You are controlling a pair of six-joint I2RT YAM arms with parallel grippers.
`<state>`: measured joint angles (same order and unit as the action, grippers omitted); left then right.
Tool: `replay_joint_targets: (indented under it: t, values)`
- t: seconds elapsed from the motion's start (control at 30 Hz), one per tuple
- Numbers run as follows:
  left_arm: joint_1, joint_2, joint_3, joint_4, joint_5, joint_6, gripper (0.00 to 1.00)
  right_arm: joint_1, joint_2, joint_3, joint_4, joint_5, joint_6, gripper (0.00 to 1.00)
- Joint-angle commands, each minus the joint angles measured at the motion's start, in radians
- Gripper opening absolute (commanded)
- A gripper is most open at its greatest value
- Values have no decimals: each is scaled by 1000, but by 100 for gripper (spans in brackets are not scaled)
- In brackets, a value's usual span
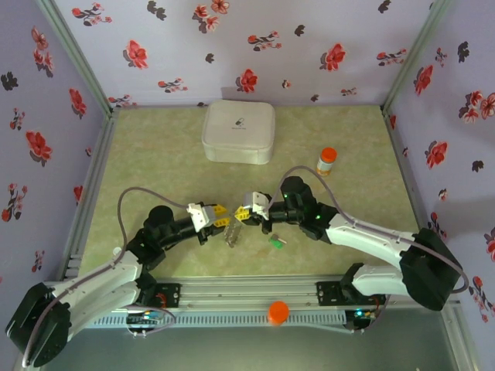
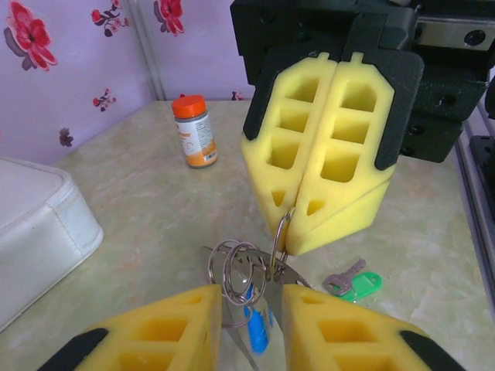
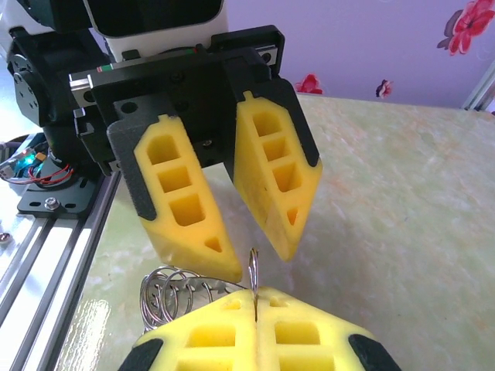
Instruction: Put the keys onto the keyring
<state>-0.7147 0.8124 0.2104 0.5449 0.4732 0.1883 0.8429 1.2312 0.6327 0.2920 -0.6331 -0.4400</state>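
Keyring [image 3: 253, 270] sits pinched in the closed tips of the right claw [image 3: 255, 309]; left claw [image 2: 251, 308] gapes around the blue key [image 2: 257, 328] and loose rings [image 2: 232, 270], green key [image 2: 357, 284] lying just right of it.

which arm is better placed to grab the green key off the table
Left, probably. The right gripper is shut on the keyring, so it is busy; the left gripper stands open, with the green key lying nearby.

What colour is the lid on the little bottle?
Orange. The lid on the small bottle shows best in the left wrist view.
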Motion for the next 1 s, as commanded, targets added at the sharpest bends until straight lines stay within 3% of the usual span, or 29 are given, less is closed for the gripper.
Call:
replay_joint_targets:
  t: [0.0,0.57,0.7,0.9,0.93,0.97]
  values:
    - [4,12,15,59,37,-17,26,-3,0,11,25,-31,4,0]
    - [4,78,27,145,82,-51,19,13,14,29,-23,-45,-15,0]
    - [4,77,30,150,90,-57,15,18,18,40,-48,-42,-29,0]
    - [4,76,32,154,92,-55,0,22,3,42,-70,-4,-33,0]
    - [4,69,36,149,89,-52,0,22,-7,41,-82,24,-36,9]
    - [4,62,39,138,84,-49,0,21,-19,40,-91,59,-40,25]
